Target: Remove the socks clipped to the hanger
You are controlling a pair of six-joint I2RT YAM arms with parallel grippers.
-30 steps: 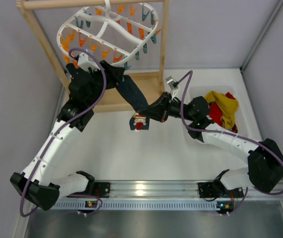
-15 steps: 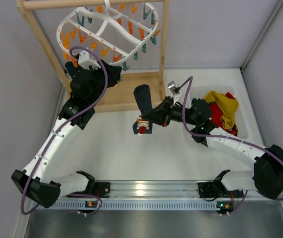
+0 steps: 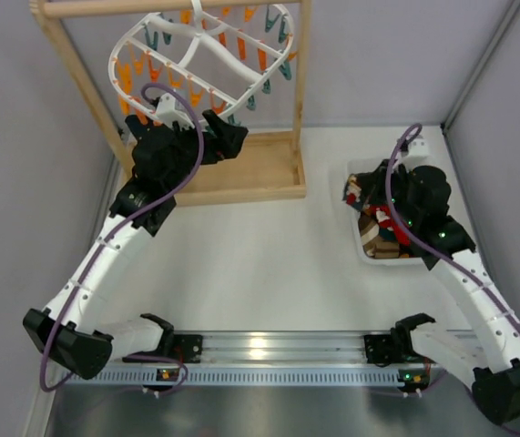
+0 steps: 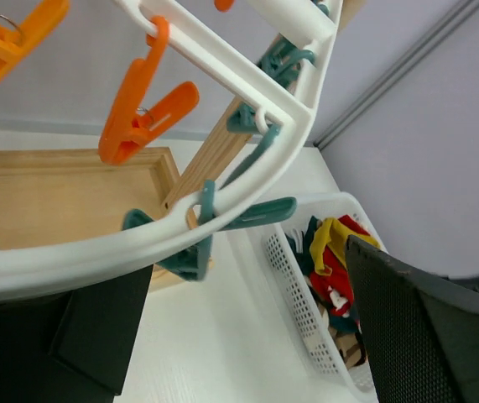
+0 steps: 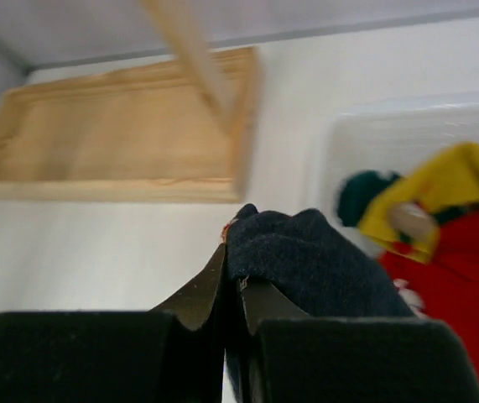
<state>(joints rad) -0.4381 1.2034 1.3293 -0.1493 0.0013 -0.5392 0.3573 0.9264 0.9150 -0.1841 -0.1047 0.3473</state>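
Right hand (image 5: 232,290): fingers pressed together on a fold of the dark navy sock (image 5: 306,260). In the overhead view it sits over the white basket (image 4: 294,277) at the right of the worktop (image 3: 260,273). The basket holds a yellow sock (image 4: 331,235) and a red sock (image 4: 335,269) in a heap.

Left hand (image 3: 219,137): fingers wide apart with nothing between them, just under the near rim of the hanger (image 4: 54,260). The hanger hangs tilted from the wooden frame (image 3: 241,173).

Clips: the orange clip (image 4: 143,105) and the teal clip (image 4: 256,214) nearest the left hand dangle bare. A dark navy sock still hangs from the clips at the hanger's left end. Part of the ring is hidden behind the left arm.

Judgement: the task looks close to done. The held sock needs only a release into the basket, but the clipped one has yet to come off.

Handling:
- The sock is light, soft and limp. It sags from whatever point is pinched and has no fragile part.
- A pinch on a doubled fold, as now, should hold well, since knit fabric grips the pads.
- The loose end could drape over the basket rim, so release over the middle of the basket.
- Take the clipped sock just below the clip and pull downward. The hanger swings freely and will give.
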